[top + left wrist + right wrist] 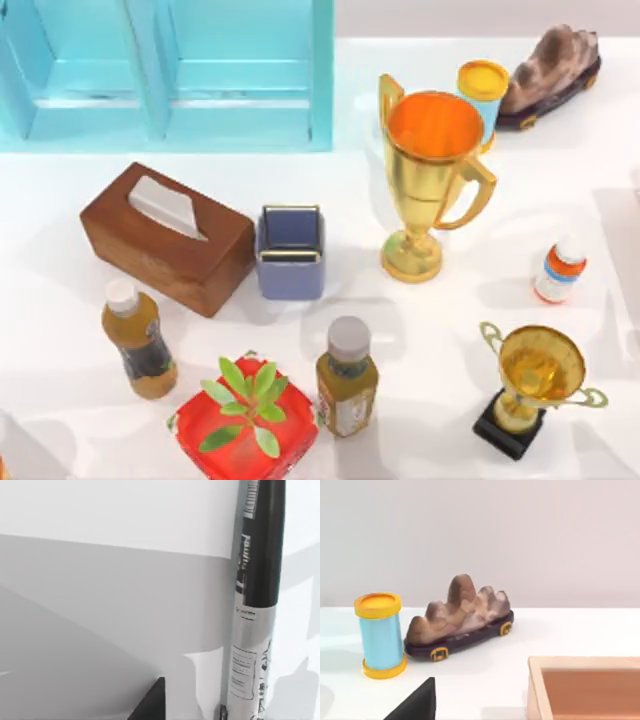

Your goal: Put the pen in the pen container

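Pen [254, 600] upright beside left fingers' [150, 702] dark tip.

- The tabletop [330, 340] is white and smooth, with soft grey shadows lying on it.
- A light blue shelf unit [170, 75] (it looks like open cubbies) stands along the far edge, toward the far left corner of the tabletop.
- In the right wrist view a plain pale wall [480, 535] rises behind the far edge of the tabletop.
- The light is bright and even.
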Robot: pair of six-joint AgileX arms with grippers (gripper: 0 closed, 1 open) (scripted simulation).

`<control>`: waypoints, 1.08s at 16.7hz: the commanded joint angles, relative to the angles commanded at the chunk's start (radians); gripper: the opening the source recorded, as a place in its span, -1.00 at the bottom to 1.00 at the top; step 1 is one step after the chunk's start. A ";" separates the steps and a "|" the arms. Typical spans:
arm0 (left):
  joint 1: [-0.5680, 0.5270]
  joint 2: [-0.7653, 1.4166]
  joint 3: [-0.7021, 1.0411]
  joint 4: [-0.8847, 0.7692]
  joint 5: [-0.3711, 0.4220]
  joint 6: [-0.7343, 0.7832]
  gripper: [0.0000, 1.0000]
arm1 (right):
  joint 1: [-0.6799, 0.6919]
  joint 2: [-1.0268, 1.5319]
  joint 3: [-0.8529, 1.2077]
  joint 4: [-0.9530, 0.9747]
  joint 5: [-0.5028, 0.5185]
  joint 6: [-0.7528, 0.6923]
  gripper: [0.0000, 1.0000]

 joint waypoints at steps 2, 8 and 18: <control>-0.014 0.017 -0.005 0.027 -0.003 -0.015 1.00 | 0.000 0.000 0.000 0.000 0.000 0.000 1.00; -0.014 0.017 -0.005 0.028 -0.003 -0.015 0.55 | 0.000 0.000 0.000 0.000 0.000 0.000 1.00; -0.014 0.017 -0.005 0.028 -0.003 -0.015 -0.96 | 0.000 0.000 0.000 0.000 0.000 0.000 1.00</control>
